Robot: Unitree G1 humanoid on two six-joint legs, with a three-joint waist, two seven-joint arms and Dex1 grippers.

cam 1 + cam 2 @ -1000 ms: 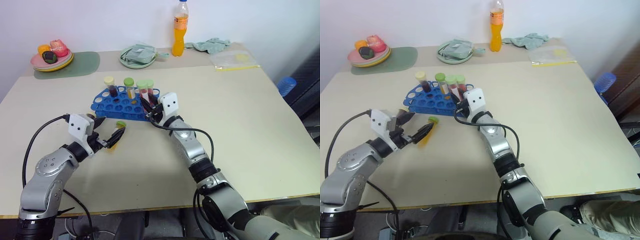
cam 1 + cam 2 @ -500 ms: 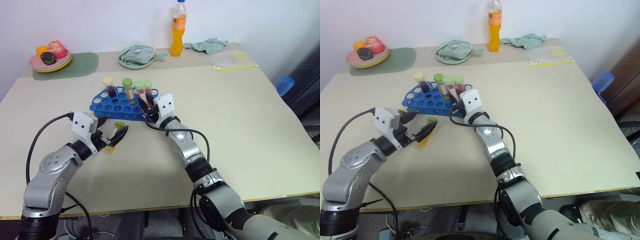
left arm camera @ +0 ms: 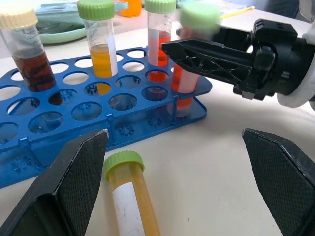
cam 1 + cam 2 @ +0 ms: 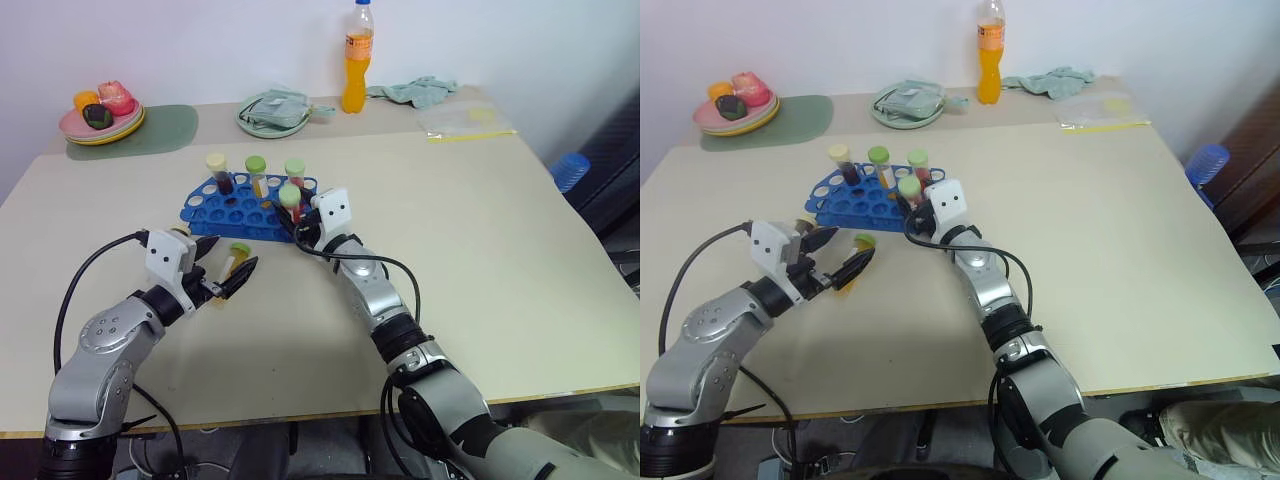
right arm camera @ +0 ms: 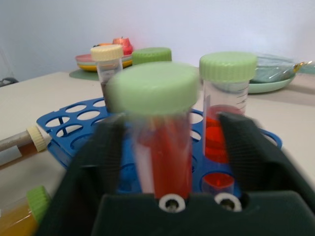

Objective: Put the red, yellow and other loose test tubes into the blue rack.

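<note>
Releasing the red tube (image 4: pixel 290 200) at the near right corner of the blue rack (image 4: pixel 222 213), your right end effector (image 4: pixel 297 222) is now standing with its fingers spread on either side of it; a second ago they were clamped on that tube. The tube is looking seated, so that one is probably done. Your left end effector (image 4: pixel 226 272) is hanging wide open over the yellow tube (image 3: pixel 129 195) lying on the tabletop (image 4: pixel 480 230) just in front of the rack, as before, grasping nothing.
</note>
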